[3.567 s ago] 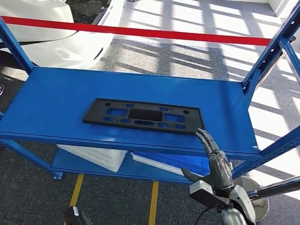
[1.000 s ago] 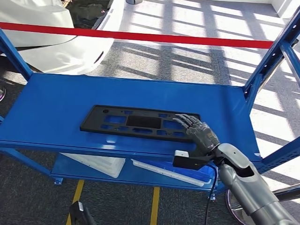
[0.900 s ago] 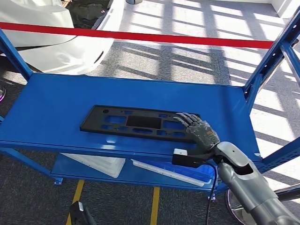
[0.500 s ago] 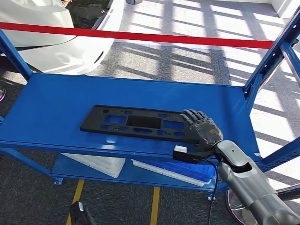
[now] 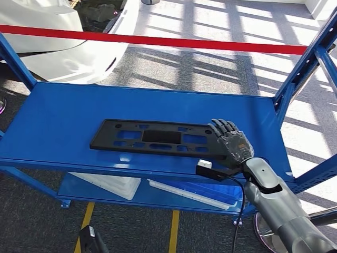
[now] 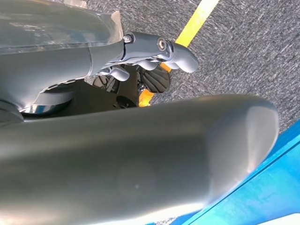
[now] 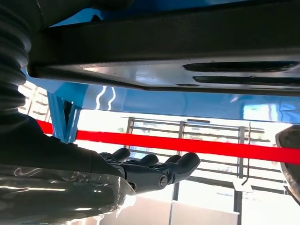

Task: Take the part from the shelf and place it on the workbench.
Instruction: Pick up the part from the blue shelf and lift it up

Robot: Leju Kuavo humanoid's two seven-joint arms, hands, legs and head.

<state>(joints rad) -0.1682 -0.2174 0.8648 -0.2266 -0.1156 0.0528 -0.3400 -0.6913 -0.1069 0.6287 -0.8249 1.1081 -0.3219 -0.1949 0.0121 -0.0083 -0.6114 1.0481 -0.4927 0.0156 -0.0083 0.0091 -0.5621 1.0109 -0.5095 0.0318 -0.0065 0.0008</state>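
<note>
The part (image 5: 155, 138) is a long flat black plate with cut-outs, lying on the top deck of the blue shelf (image 5: 59, 116) near its front edge. My right hand (image 5: 230, 145) sits at the plate's right end, palm down, its fingers lying over that end. In the right wrist view the plate's dark edge (image 7: 176, 51) runs close above the hand's outstretched fingers (image 7: 155, 171), with a gap between them. My left hand (image 6: 148, 51) hangs low beside the body with nothing in it, seen in the head view as the left hand (image 5: 90, 240).
White trays (image 5: 107, 183) and a flat white piece (image 5: 187, 192) lie on the lower deck. Blue uprights (image 5: 306, 58) frame the right side. A red tape (image 5: 179, 41) stretches behind the shelf, and a yellow line (image 5: 174, 232) marks the floor.
My right hand rose from below the shelf's front edge onto the plate's right end, then shifted only slightly right. The plate has stayed put.
</note>
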